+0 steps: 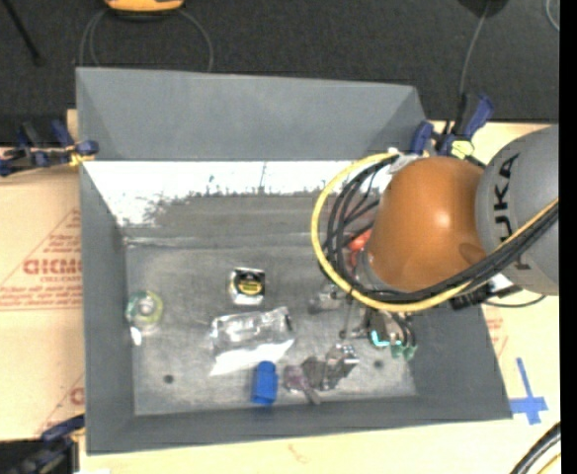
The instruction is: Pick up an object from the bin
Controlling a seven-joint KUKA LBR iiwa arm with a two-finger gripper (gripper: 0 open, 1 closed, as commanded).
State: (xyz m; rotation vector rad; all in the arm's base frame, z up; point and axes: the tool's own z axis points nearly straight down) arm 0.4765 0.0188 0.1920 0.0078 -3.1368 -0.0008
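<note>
Camera view.

- Grey metal bin [249,117] takes up the middle of the frame. Its floor is scuffed, with loose things spread thinly across the lower half.
- The arm enters from the right of the frame. Its orange wrist cover [422,225] sits over the right part of the bin, ringed by yellow and black cables [320,235].
- The gripper [346,349] hangs below the cover, over the lower right of the bin floor. Wide or narrow: cannot tell, since the cover and cables mask much of it.
- Nearest thing: a small purplish-grey lump [313,375], lying on the floor just to the lower left of the gripper. Touching or apart: cannot tell.
- The small teal-green bits under the lower edge of the cover are part of the gripper.
- A blue cylinder [263,383] lies left of the purplish-grey lump, close to the bin's near wall at the bottom of the frame.
- A crumpled clear plastic packet [251,326] lies mid-floor, with a white scrap [237,361] along its lower edge, just above the blue cylinder.
- A small black-and-yellow thing [248,283] sits above the packet, apart from it.
- A clear round thing [144,309] lies at the far left of the floor, well apart from the gripper.
</note>
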